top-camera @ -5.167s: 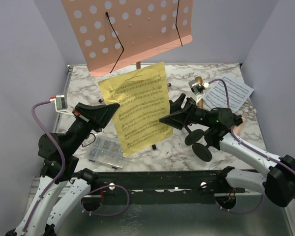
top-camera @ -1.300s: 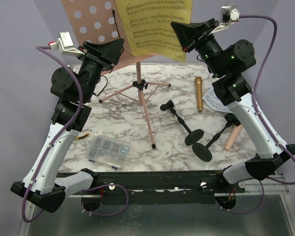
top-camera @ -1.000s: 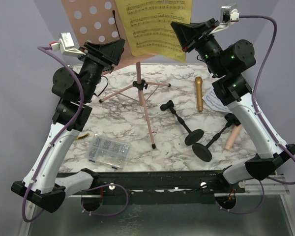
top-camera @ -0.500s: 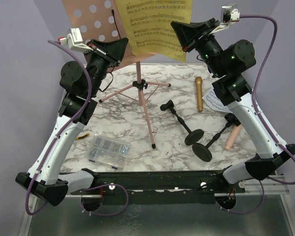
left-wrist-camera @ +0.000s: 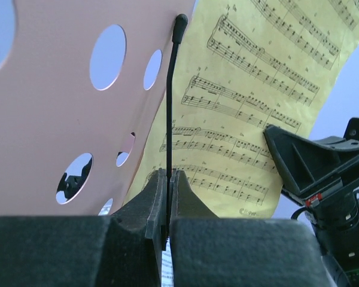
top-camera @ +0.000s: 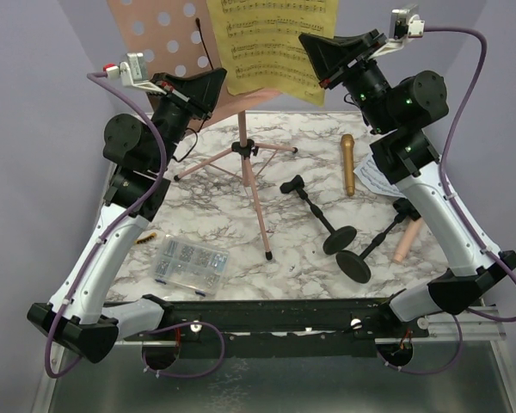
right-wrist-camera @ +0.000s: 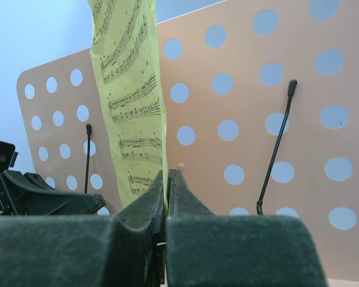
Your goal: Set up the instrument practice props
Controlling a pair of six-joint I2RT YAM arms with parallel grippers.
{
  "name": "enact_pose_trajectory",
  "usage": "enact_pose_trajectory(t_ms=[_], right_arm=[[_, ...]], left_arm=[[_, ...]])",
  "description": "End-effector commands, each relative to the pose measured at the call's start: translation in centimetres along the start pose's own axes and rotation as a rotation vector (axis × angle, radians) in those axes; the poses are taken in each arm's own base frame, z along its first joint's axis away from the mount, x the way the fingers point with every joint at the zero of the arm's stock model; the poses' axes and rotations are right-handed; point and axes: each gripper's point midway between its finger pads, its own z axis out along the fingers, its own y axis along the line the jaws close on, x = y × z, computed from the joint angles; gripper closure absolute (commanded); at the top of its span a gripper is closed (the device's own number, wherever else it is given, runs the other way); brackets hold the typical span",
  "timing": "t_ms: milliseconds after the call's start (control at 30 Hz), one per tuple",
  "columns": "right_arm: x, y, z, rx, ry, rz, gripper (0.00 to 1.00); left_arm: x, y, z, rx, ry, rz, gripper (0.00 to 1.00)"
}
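i am the left claw (left-wrist-camera: 169,176), raised up off the marble table (top-camera: 206,215). my two pads are pressed together on the black wire arm (left-wrist-camera: 170,107) at the left side of the pink perforated music rack (top-camera: 155,34). the wire runs straight up from between my fingers, across the rack's face, right along the left edge of the yellow sheet-music page (top-camera: 275,43).

that page is held out in front of the rack's face, high over the far edge of the table. the right claw (top-camera: 314,52) is opposite me, clamped shut on the page's right edge. from its wrist the paper shows edge-on, going up between its pads.

the rack's tripod legs (top-camera: 241,155) stand on the far middle of the table, with the long pink pole slanting toward the near edge.

the gold microphone (top-camera: 347,163) lies flat toward the far right corner. the two black round-based mic holders (top-camera: 327,225) lie on their sides right of centre, bases close together. the pink microphone (top-camera: 404,243) lies by the right edge, touching one holder's clip. a white sheet-music page (top-camera: 371,177) peeks out from under the right arm. the clear compartment box (top-camera: 189,265) sits toward the near left corner.
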Motion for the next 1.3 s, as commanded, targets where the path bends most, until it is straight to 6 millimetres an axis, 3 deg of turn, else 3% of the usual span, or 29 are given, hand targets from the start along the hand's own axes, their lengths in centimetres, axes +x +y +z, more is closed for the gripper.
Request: enact_pose_trajectory(t_ms=[0,333,933,1267], right_arm=[[0.4,0.5,0.6,-0.056,-0.008,-0.004,0.99],[1.9,1.7,1.0,-0.15,0.008,0.019,0.99],[4.3,5.6,1.7,-0.413,0.024,0.268,0.99],[5.8,6.5,2.4,-0.461,0.047,0.304,0.99]], left_arm=[[-2.1,-4.2,-1.4,0.188,-0.052,0.094,1.0],[-1.1,-4.7,-3.0,0.279,-0.056,0.242,1.0],[-2.2,-6.2,-3.1,0.32,-0.08,0.224,1.0],[-2.4,-6.4,-3.2,0.327,-0.083,0.212,1.0]])
